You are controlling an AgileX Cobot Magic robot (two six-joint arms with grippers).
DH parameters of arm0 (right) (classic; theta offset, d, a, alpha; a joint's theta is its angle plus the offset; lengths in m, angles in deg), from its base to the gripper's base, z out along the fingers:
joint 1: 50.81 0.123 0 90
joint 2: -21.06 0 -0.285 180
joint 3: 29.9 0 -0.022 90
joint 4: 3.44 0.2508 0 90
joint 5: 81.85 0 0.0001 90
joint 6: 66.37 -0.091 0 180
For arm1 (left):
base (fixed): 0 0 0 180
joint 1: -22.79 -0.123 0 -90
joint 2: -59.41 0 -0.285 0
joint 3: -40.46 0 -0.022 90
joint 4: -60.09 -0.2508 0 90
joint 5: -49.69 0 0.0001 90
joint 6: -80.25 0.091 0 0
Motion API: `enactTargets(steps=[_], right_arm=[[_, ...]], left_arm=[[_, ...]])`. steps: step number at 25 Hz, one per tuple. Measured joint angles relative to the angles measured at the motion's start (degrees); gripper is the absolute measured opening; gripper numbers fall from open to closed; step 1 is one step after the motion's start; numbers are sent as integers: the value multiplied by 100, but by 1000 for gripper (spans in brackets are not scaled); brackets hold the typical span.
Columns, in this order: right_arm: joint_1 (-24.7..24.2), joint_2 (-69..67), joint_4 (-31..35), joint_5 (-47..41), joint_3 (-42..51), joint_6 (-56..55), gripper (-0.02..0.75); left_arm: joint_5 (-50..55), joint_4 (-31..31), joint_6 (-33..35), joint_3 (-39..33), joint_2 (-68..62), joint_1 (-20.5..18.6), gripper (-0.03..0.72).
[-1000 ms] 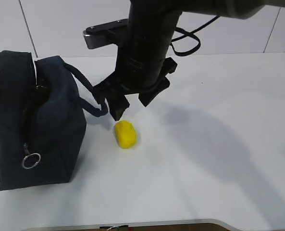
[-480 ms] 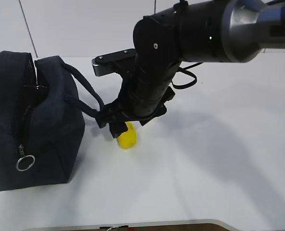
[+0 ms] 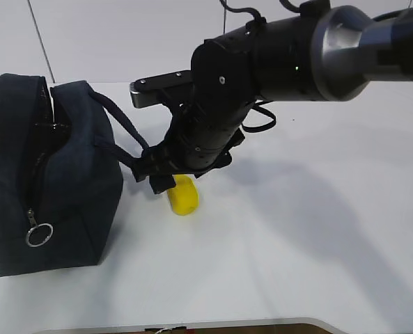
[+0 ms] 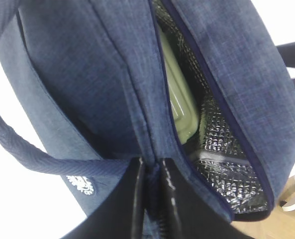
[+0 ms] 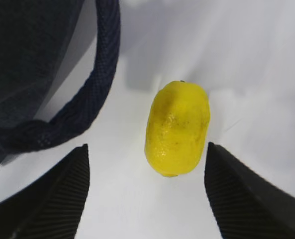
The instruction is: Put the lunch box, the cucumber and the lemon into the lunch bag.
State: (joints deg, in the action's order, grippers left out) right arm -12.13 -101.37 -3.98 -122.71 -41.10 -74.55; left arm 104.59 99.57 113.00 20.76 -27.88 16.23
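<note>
The navy lunch bag [image 3: 53, 181] stands at the left with its top open. In the left wrist view my left gripper [image 4: 152, 172] is shut on the bag's zipper edge [image 4: 147, 124] and holds the opening apart. The lunch box's sage-green lid [image 4: 179, 104] shows inside, against the silver lining [image 4: 222, 154]. The lemon [image 3: 182, 195] lies on the table just right of the bag. My right gripper [image 5: 146, 147] is open and low over the lemon [image 5: 177, 129], which shows between the fingertips, nearer the right one. The cucumber is out of view.
One bag handle [image 5: 102, 79] loops down onto the table close to the left finger [image 5: 62, 194]. The zipper's metal ring pull [image 3: 37, 234] hangs on the bag's front. The white table [image 3: 317, 229] stretches to the right of the lemon.
My right gripper has come down closer above the lemon, still open. The lemon has stayed put. The bag has shifted slightly.
</note>
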Motion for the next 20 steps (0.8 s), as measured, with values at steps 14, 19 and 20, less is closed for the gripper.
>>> enactTargets(steps=[14,19,20], right_arm=[[0,-261,-798,428,29,-877,568],[0,-402,-798,486,-21,-901,568],[0,-440,-798,498,-34,-909,568]], left_arm=[[10,0,0,0,2,0,12],[10,0,0,0,2,0,12],[10,0,0,0,2,0,12]])
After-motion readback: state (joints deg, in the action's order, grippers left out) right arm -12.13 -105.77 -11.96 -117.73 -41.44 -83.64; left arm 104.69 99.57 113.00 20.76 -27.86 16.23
